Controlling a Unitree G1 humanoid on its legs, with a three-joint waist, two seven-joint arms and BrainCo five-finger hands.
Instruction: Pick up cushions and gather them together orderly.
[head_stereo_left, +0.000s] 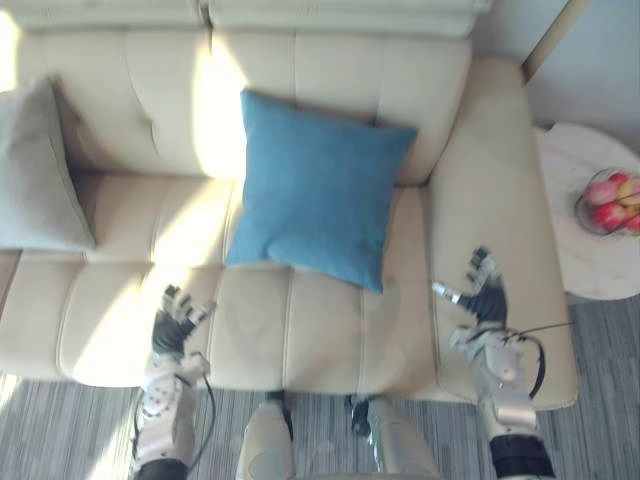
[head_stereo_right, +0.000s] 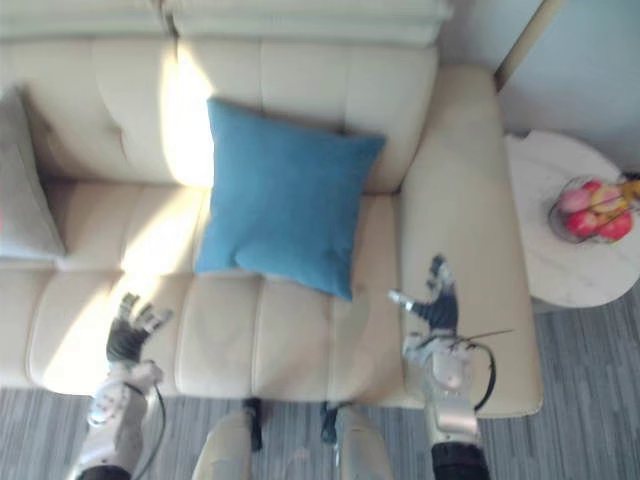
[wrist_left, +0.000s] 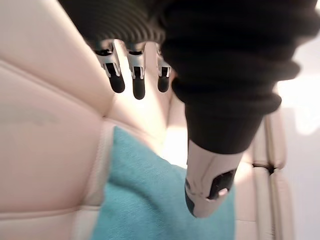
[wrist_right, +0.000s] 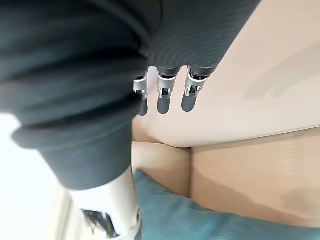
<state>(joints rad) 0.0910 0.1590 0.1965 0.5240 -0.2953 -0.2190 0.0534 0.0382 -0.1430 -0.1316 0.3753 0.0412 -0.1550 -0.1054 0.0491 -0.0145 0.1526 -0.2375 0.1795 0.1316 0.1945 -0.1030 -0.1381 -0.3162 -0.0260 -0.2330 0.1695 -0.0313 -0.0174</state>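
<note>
hovering over the sofa (head_stereo_left: 300, 330), left hand (head_stereo_left: 175, 325) and right hand (head_stereo_left: 482, 297) hold fingers apart, blue cushion (head_stereo_left: 318, 190) beyond, between them.

1 blue cushion (head_stereo_left: 315, 190), 1 grey cushion (head_stereo_left: 35, 170), 1 sofa (head_stereo_left: 330, 330).

The arms (head_stereo_left: 503, 385) are silver-grey and slim, with rounded casings. The left hand (head_stereo_left: 178, 322) and the right hand (head_stereo_left: 485, 297) each wear a dark ribbed cover (wrist_left: 235, 65) over the back and the wrist, its ridges running in rings like a bellows. From under it come silver fingers (wrist_left: 138, 75) capped with rounded dark tips. The thumb (wrist_left: 207, 187) is thicker, pale silver, with a dark inset near its end.
</note>
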